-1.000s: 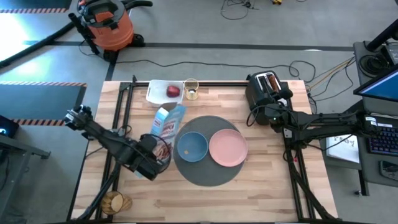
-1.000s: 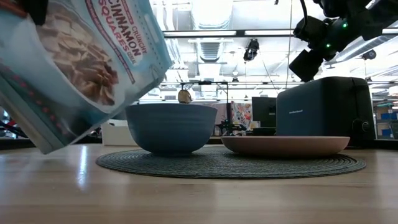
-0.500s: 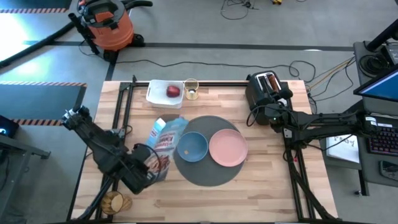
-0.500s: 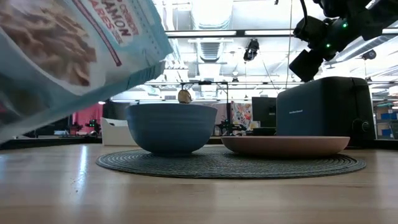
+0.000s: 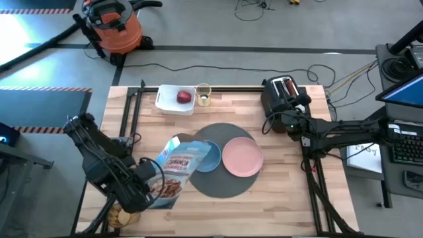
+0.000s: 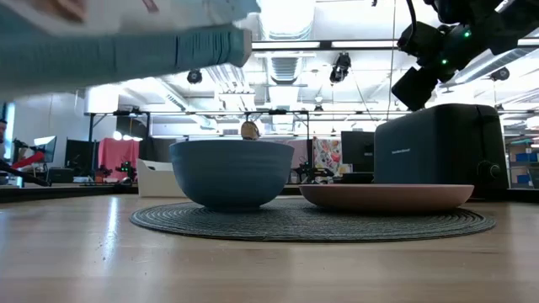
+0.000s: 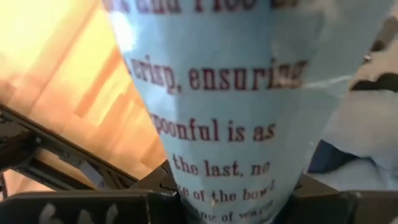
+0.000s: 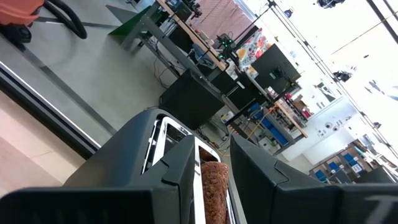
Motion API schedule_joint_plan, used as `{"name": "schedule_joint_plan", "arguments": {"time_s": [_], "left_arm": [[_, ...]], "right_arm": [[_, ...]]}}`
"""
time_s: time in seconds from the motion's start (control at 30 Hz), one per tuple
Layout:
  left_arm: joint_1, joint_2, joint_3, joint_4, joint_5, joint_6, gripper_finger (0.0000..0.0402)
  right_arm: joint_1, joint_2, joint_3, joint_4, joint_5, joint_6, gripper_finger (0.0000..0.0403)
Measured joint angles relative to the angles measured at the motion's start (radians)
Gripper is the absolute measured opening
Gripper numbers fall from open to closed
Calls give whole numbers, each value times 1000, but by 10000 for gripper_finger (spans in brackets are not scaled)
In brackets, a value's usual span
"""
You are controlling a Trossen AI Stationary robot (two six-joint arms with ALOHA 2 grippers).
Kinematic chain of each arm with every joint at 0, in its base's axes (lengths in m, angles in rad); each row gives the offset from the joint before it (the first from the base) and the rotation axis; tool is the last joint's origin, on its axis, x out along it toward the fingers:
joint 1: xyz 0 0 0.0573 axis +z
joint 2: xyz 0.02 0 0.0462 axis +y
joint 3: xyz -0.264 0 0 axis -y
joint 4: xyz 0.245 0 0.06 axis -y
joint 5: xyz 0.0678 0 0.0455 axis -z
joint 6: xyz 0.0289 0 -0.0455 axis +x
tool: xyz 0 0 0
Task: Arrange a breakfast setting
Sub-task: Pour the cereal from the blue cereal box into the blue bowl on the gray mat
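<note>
left hand (image 5: pixel 147 188) clamped, right hand (image 5: pixel 283 121) part open

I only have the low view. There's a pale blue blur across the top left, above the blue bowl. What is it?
Observer: A cereal bag, gripped by the left hand and tipped on its side, one end over the blue bowl's left rim.
Operator: Which arm is that dark one above the toaster?
Observer: The right one. From above, the right hand sits just over the black toaster.
Operator: Anything in the toaster?
Observer: Yes, a toast slice stands in one slot.
</note>
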Motion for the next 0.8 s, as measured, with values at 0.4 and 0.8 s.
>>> {"name": "schedule_joint_plan", "arguments": {"time_s": [0.4, 0.8], "left_arm": [[79, 0, 60, 9, 161, 2, 99], [232, 0, 57, 28, 384, 156, 99]], "right_arm": [[0, 0, 0, 0, 0, 0, 93], [0, 0, 0, 0, 0, 0, 93]]}}
